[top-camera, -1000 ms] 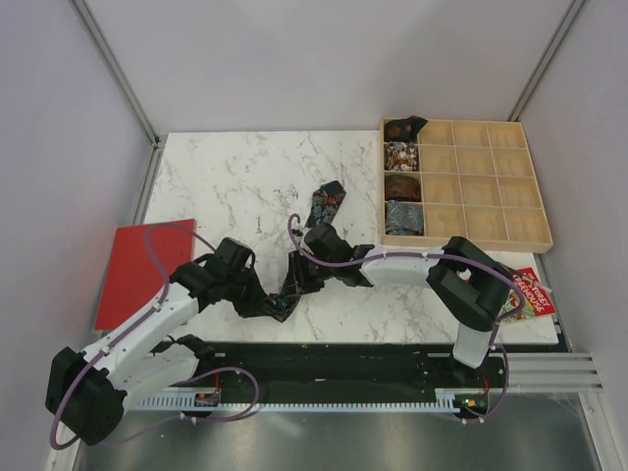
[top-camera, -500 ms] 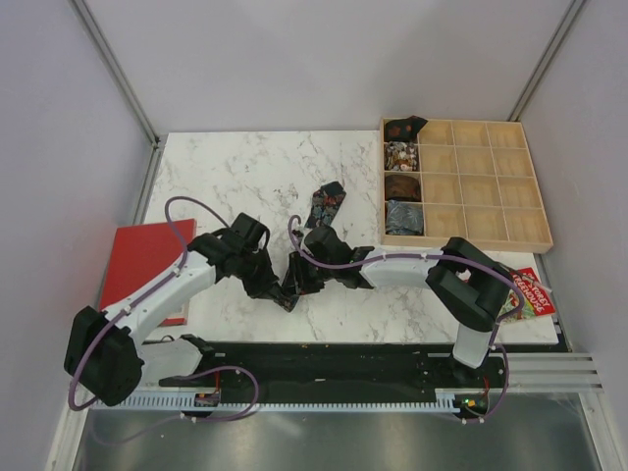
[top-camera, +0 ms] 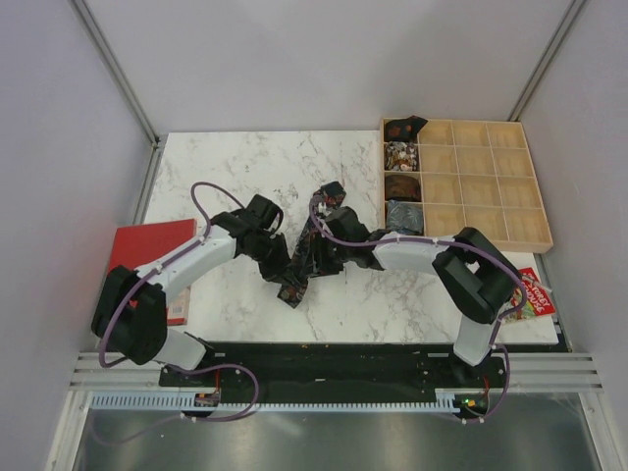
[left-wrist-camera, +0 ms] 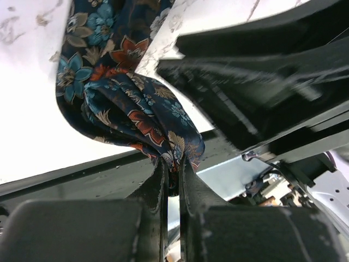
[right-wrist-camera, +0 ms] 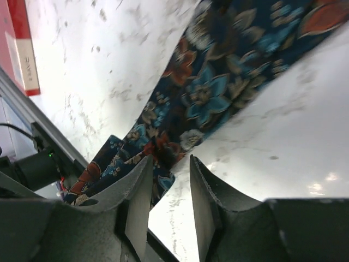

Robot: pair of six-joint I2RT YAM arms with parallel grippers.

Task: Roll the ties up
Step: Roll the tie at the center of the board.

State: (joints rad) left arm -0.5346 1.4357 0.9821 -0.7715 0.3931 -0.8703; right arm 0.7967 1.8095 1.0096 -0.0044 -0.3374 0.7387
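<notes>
A long black tie (top-camera: 307, 253) with red, blue and orange flowers lies slanted across the middle of the marble table, its far end near the tray. My left gripper (top-camera: 280, 265) is on its left side, shut on a bunched fold of the tie (left-wrist-camera: 136, 109), pinched between the fingertips in the left wrist view (left-wrist-camera: 173, 162). My right gripper (top-camera: 329, 257) is on the tie's right side. In the right wrist view (right-wrist-camera: 170, 164) its jaws stand apart just above the table, with the tie's edge (right-wrist-camera: 218, 93) at the left finger.
A wooden compartment tray (top-camera: 461, 243) stands at the back right, with rolled ties (top-camera: 402, 216) in its left column. A flat red booklet (top-camera: 147, 250) lies at the left edge. A colourful booklet (top-camera: 530, 294) lies at the right, by the right arm's base.
My left arm has swung from the near left towards the middle, carrying its end of the tie with it. The tie now lies straighter. The right gripper has shifted slightly back and right.
</notes>
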